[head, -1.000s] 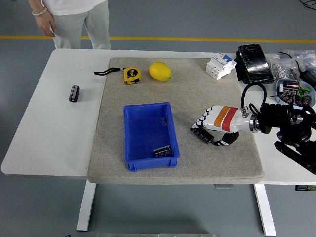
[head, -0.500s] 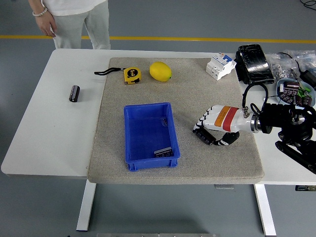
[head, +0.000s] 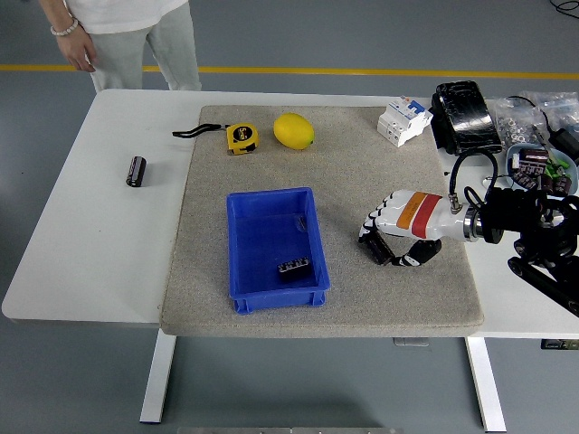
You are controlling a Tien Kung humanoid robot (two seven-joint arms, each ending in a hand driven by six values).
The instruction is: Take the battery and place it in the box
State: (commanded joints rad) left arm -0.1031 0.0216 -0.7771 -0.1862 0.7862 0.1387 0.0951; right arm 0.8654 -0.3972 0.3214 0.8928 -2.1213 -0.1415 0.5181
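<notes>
— Our right hand (head: 391, 237) hangs over the mat to the right of the box, yes? What do we see of its fingers?

— We see them curled downward, with the battery held in them. The white back of the hand with its red and orange band faces up, and the black arm runs off to the right edge.

— Then let us go from the left. What comes first?

— On the bare white worktop (head: 81, 235), well left of the mat, we see a small dark cylinder (head: 136, 171) lying alone. Behind that corner a person (head: 127, 36) stands, one hand hanging by the side, touching nothing.

— And on the grey mat (head: 362, 172)?

— At its far edge we find a yellow tape measure (head: 242, 137) with a black strap, and just beside it a lemon (head: 294, 131).

— Where is the battery?

— We see the battery (head: 294, 267) in our right hand, over the mat to the right of the blue box (head: 253, 226).

— Further right?

— A white breaker block (head: 403, 119), then a black case (head: 465, 115), and a bowl of small parts (head: 534, 163) at the worktop's right end.
</notes>
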